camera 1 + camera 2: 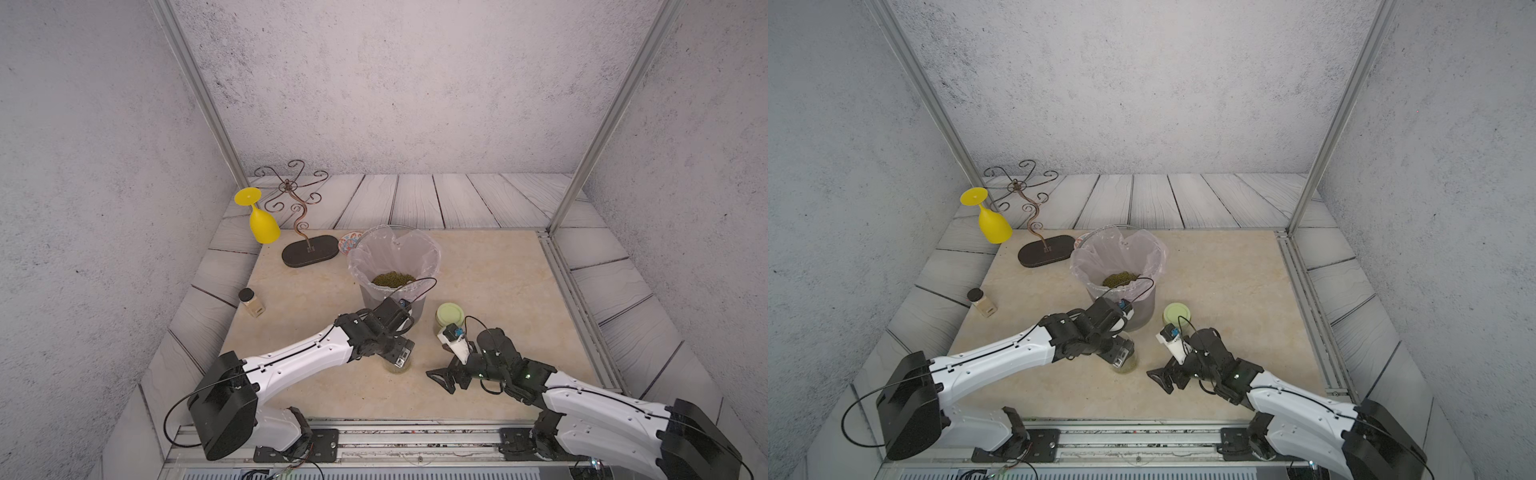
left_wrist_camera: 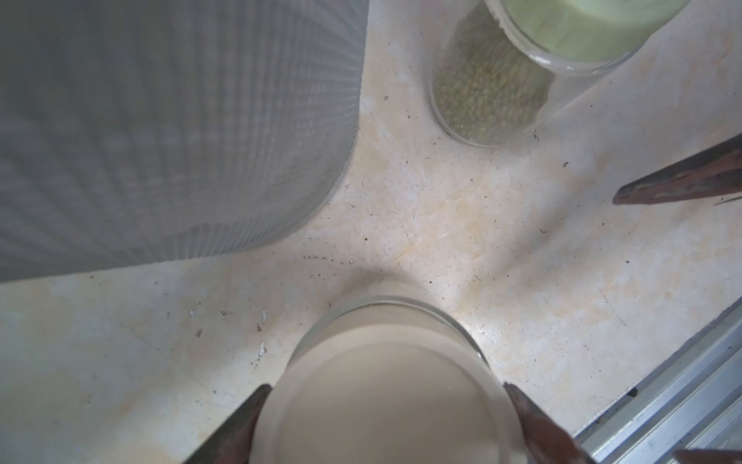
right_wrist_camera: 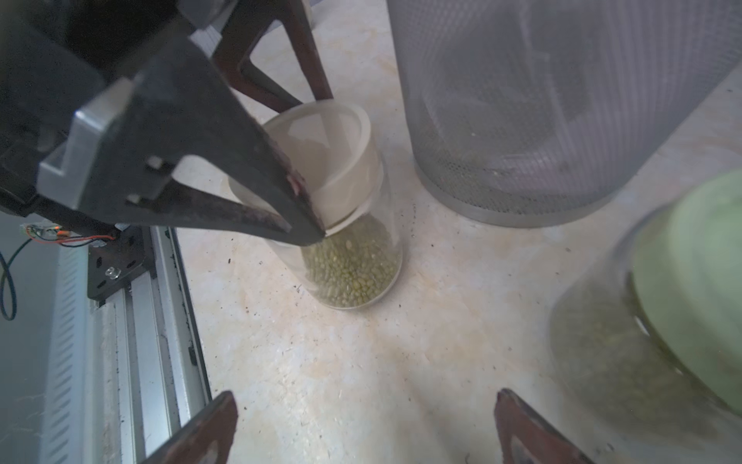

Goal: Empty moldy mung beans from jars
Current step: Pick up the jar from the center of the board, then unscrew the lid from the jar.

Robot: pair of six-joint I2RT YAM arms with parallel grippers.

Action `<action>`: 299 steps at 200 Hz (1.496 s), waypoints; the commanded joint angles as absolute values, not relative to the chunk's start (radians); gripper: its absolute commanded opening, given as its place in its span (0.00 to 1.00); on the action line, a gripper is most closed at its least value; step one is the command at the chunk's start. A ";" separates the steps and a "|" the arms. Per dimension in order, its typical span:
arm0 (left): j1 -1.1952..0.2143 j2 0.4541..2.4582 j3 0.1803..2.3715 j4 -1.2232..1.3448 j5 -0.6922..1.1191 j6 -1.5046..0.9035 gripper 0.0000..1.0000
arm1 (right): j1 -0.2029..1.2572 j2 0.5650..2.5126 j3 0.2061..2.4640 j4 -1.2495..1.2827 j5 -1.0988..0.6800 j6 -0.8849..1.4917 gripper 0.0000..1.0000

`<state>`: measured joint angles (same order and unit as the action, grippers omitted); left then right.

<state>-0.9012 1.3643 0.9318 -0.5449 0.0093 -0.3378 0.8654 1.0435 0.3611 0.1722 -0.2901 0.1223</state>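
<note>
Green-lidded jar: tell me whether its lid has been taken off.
No: in the left wrist view the pale green lid sits on the mouth of the green-lidded jar, closing it.

In both top views the left gripper (image 1: 400,359) covers the beige-lidded jar (image 1: 397,369), leaving only its glass base showing. The left wrist view crops the blurred beige lid (image 2: 385,401), and the fingers (image 2: 237,426) press it from both sides. The green-lidded jar (image 3: 662,321) is blurred and cropped in the right wrist view. A patterned dish (image 1: 346,242) sits mostly hidden behind the bin (image 1: 368,297).
</note>
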 commanded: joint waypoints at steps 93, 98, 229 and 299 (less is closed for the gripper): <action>-0.850 1.232 0.867 -0.552 0.048 -0.441 0.40 | 0.980 1.543 0.401 0.865 -0.262 0.067 0.99; -0.847 1.225 0.859 -0.545 0.051 -0.445 0.40 | 0.980 1.564 0.400 0.893 -0.272 0.070 0.99; -0.776 1.115 0.716 -0.439 0.163 -0.560 0.40 | 1.086 1.813 0.489 1.142 -0.217 0.019 0.99; -0.681 1.042 0.651 -0.419 0.272 -0.632 0.38 | 1.100 1.912 0.533 1.235 -0.227 0.031 0.96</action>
<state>-0.7128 1.0657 0.6796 -0.4721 0.1818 -0.5900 1.0843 1.8717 0.5068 1.1847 -0.2035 0.0307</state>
